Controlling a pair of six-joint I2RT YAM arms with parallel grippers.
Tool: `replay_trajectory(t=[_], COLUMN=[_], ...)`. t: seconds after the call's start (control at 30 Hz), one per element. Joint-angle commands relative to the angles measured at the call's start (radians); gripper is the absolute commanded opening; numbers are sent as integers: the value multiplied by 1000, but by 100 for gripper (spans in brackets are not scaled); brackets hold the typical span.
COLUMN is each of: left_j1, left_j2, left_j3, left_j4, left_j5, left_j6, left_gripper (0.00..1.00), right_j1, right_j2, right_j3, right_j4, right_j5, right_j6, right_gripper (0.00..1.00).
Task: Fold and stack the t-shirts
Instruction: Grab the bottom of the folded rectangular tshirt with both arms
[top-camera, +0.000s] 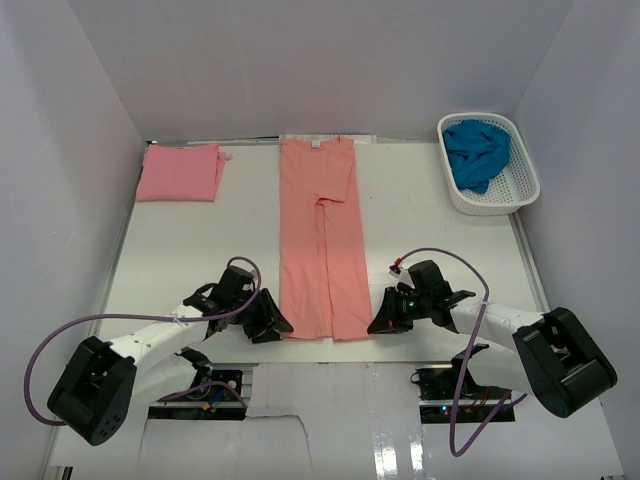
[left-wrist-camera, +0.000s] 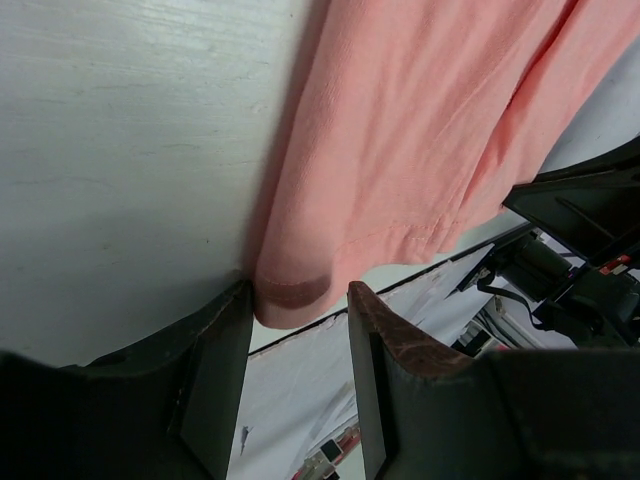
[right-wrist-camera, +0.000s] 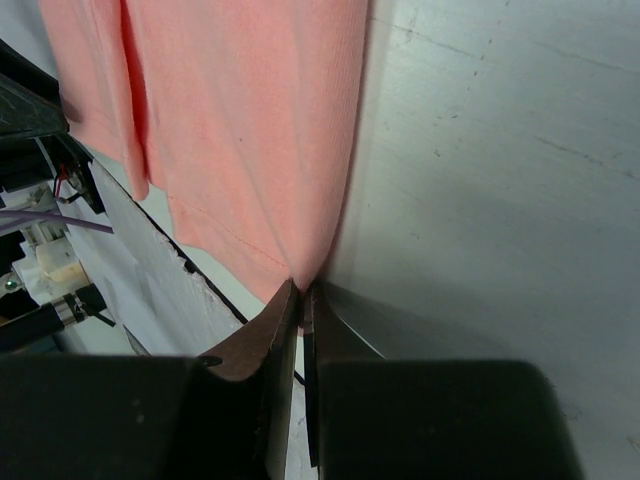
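Salmon-orange t-shirt is laid lengthwise down the middle of the table, collar far, hem near, the hem's right corner pinched in the closed right gripper, the left corner straddled, not yet clamped, by the half-open left gripper, both arms equally close.

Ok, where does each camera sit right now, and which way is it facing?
Top external: above and behind the bases, looking down the table; shows both arms, left gripper, right gripper, salmon-orange shirt, pink shirt, teal shirt in basket.
Left wrist: on the left arm, looking past its open fingers at the salmon-orange shirt's near left corner.
Right wrist: on the right arm, looking along fingers shut on its near right corner.
Shared: both wrist views show that shirt's near hem.
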Motion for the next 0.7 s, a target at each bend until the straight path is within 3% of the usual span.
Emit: replay_trajectory(t=[0.0, 0.1, 0.23, 0.33, 0.37, 0.67], left_j1=[-9, -9, -9, -9, -9, -10], left_j2=[5, 12, -2, -5, 0, 54], left_j3=[-28, -37, -53, -56, -54, 126], left_j4=[-20, -20, -20, -17, -12, -28], left_j5=[-59, -67, -90, -108, -111, -91], left_j6=[-13, -15, -27, -35, -32, 20], left_gripper=[54, 49, 24, 20, 0, 0], right_j1=[-2, 0, -2, -2, 0, -2], right_j2=[12, 6, -2, -10, -17, -48], right_j3=[2, 4, 4, 5, 7, 163], right_j4=[-28, -28, -28, -28, -48, -202], right_j5=[27, 26, 26, 20, 15, 19], right_j6=[-26, -24, -26, -24, -24, -99], right_gripper=[8, 8, 8, 8, 8, 8])
